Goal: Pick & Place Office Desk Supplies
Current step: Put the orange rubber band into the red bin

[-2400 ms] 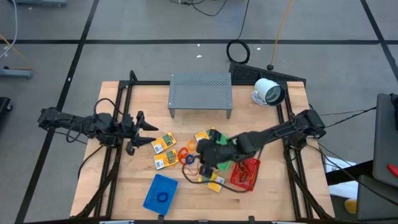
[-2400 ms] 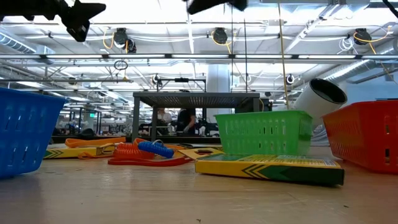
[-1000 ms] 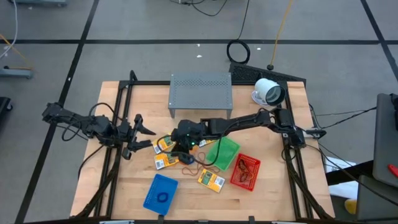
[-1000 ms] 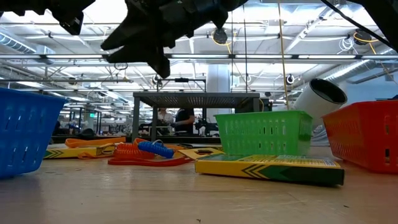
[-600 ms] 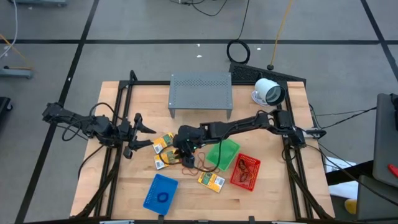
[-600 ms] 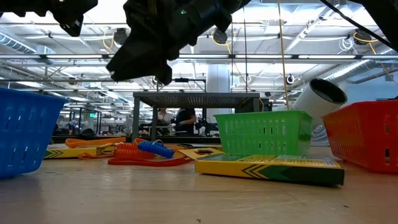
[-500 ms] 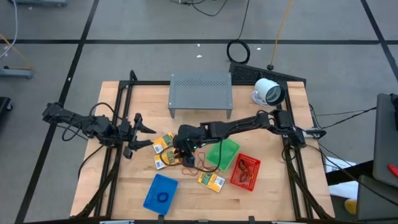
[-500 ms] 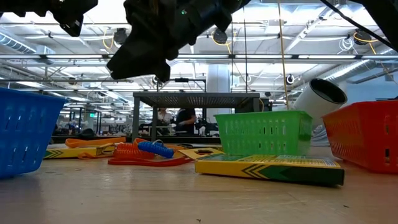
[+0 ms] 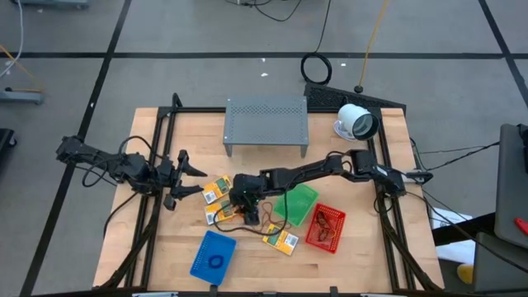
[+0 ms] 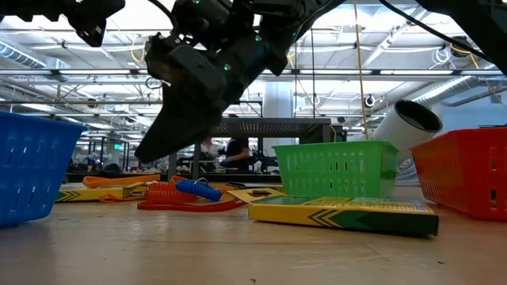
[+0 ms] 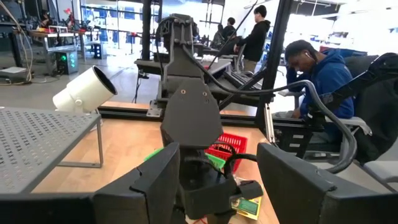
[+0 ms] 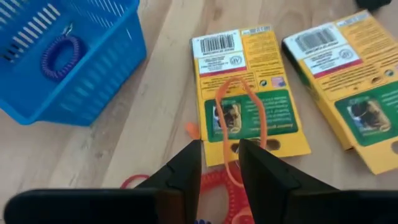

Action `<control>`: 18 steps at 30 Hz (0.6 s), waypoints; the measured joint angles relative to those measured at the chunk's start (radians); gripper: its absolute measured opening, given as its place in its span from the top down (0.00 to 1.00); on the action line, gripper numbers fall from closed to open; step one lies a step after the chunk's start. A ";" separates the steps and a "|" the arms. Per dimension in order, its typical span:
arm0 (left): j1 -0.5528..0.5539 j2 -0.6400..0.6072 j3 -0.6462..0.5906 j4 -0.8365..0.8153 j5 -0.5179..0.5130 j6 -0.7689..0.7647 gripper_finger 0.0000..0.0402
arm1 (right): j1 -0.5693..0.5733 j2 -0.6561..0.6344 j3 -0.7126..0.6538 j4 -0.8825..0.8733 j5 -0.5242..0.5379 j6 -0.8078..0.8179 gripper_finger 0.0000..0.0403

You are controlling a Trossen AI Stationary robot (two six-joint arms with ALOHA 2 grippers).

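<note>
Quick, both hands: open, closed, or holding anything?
Left hand: open, empty, at the table's left side.
Right hand: slightly open, holding nothing, low over the yellow packet with the rubber band.

Light wooden table top (image 9: 177,239). Flat yellow packets with green labels (image 12: 245,93) directly under the right pincer (image 12: 221,163); thin orange rubber band (image 12: 239,121) draped over one. Blue plastic slotted basket (image 12: 62,56) just beside. Green basket (image 9: 297,202), red basket (image 9: 325,228), grey perforated metal shelf (image 9: 266,124) farther off.

Grey tiled floor (image 9: 206,78) around wooden counter (image 9: 247,264); bright ceiling lights (image 10: 444,12), overhead pipes; seated person (image 11: 320,71) behind.
</note>
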State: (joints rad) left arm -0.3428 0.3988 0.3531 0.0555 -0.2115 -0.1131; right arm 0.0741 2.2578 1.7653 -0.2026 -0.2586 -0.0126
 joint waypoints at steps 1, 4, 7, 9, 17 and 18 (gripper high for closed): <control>0.000 0.000 0.000 0.000 0.000 0.000 0.44 | -0.001 0.000 0.000 -0.004 0.001 0.001 0.73; 0.000 0.000 0.000 -0.001 0.000 0.000 0.44 | -0.005 0.000 0.000 -0.008 0.037 -0.001 0.67; 0.000 0.000 0.000 -0.002 0.000 0.001 0.44 | -0.006 0.000 0.000 -0.012 0.105 -0.010 0.60; 0.000 0.000 0.000 -0.002 0.000 0.001 0.44 | -0.008 0.000 0.000 -0.012 0.117 -0.006 0.56; 0.000 0.000 0.000 -0.011 0.000 0.002 0.44 | -0.006 0.000 0.000 -0.061 0.125 0.001 0.45; 0.000 0.000 0.000 -0.011 0.000 0.002 0.44 | -0.006 0.000 0.000 -0.062 0.124 0.004 0.44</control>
State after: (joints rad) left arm -0.3428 0.3992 0.3531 0.0440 -0.2119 -0.1116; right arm 0.0677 2.2578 1.7653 -0.2649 -0.1341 -0.0082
